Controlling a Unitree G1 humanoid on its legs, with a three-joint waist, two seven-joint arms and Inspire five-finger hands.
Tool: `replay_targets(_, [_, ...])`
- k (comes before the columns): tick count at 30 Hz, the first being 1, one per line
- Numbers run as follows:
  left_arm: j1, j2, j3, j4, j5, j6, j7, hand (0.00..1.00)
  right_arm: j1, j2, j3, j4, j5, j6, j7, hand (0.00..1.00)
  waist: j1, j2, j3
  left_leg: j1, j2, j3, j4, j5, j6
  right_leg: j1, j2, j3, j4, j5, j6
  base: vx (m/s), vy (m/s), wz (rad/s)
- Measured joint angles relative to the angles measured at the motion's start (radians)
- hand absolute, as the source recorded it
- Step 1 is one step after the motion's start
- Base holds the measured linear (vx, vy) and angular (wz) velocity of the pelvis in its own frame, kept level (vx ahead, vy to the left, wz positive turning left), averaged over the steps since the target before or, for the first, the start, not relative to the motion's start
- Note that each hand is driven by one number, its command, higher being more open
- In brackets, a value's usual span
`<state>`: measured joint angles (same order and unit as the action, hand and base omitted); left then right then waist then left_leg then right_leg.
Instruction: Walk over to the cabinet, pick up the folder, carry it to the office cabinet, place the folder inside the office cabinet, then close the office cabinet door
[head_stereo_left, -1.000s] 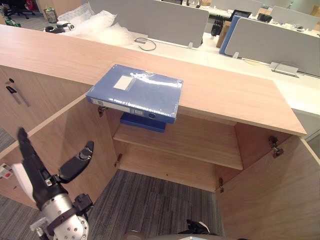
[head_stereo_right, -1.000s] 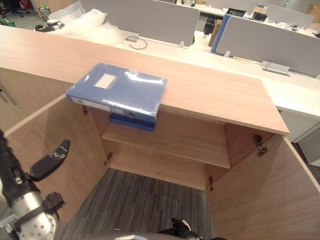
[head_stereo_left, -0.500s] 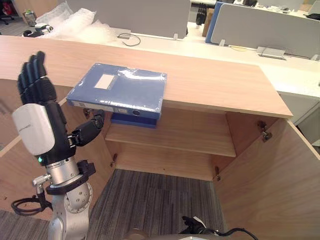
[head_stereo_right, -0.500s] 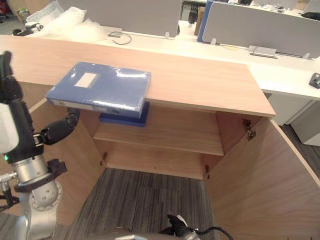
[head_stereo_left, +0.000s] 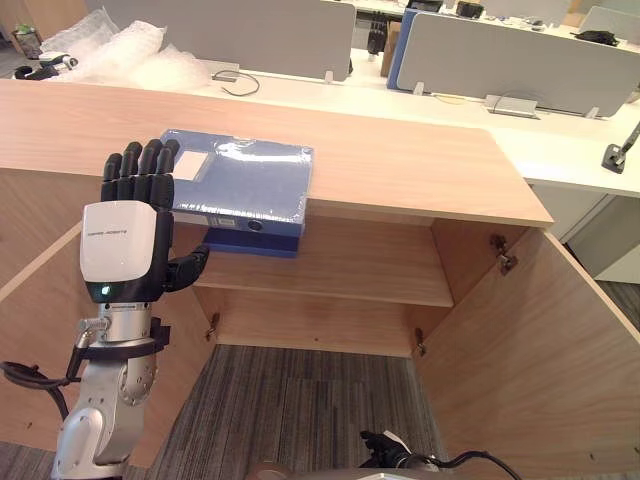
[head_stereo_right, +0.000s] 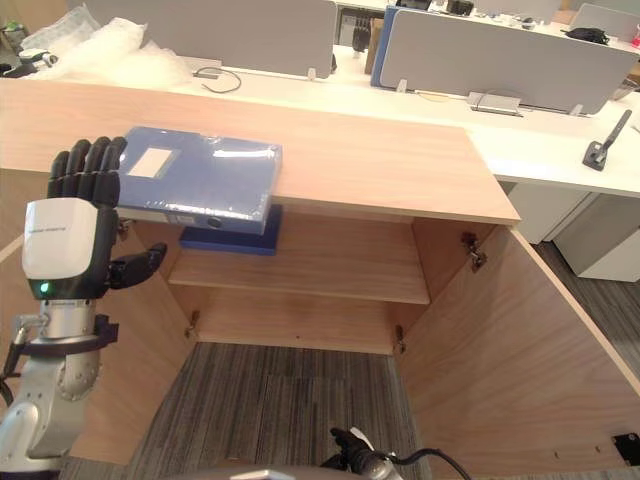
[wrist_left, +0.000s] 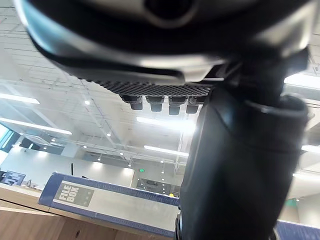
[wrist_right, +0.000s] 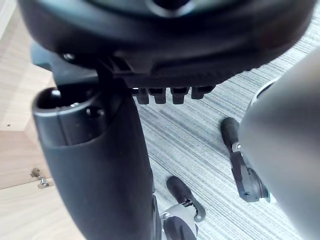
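Note:
A blue folder (head_stereo_left: 250, 178) in clear wrap lies flat on the wooden cabinet top (head_stereo_left: 420, 165), with its spine hanging over the front edge. My left hand (head_stereo_left: 126, 238) is raised in front of the folder's left end, back toward the camera, fingers straight and open, thumb (head_stereo_left: 188, 268) pointing under the top. It holds nothing. In the left wrist view the folder's labelled spine (wrist_left: 107, 201) shows just past the left hand (wrist_left: 235, 165). My right hand (wrist_right: 100, 165) hangs low over the carpet, fingers straight and holding nothing.
The cabinet below stands open, with its left door (head_stereo_left: 40, 290) and right door (head_stereo_left: 540, 350) swung out. A second blue folder (head_stereo_left: 250, 243) lies on the inner shelf (head_stereo_left: 350, 272). Desks with grey partitions (head_stereo_left: 500, 50) and bubble wrap (head_stereo_left: 120, 50) lie beyond. Grey carpet (head_stereo_left: 300, 410) is underfoot.
My left hand has risen from low at the lower left up to the folder's left end, fingers straight. The camera has also shifted to the right. The folder has not moved.

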<state>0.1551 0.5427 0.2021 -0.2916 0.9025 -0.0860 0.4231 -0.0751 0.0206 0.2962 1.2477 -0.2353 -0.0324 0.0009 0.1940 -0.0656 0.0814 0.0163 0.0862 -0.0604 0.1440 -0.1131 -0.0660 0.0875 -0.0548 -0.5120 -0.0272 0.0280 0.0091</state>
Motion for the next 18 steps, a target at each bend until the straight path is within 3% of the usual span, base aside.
replay_targets(6, [-0.031, 0.097, -0.016, 0.075, 0.034, -0.012, -0.02, 1.0, 0.001, -0.017, 0.0, -0.023, -0.001, -0.014, 0.008, 1.0, -0.004, 0.0, 0.0, 0.004, 0.002, 0.016, -0.002, 0.0, 0.0, -0.005, 0.002, 0.018, 0.0, 0.003, -0.003, -0.01, 0.023, -0.06])
replay_targets(18, [-0.125, 0.163, -0.038, 0.254, 0.092, 0.008, -0.04, 1.0, 0.012, -0.037, -0.002, -0.066, -0.037, -0.02, 0.026, 1.0, -0.023, -0.006, -0.004, 0.015, 0.007, 0.034, -0.022, 0.015, -0.001, -0.016, 0.008, 0.035, -0.007, 0.019, -0.014, -0.01, 0.016, -0.05])
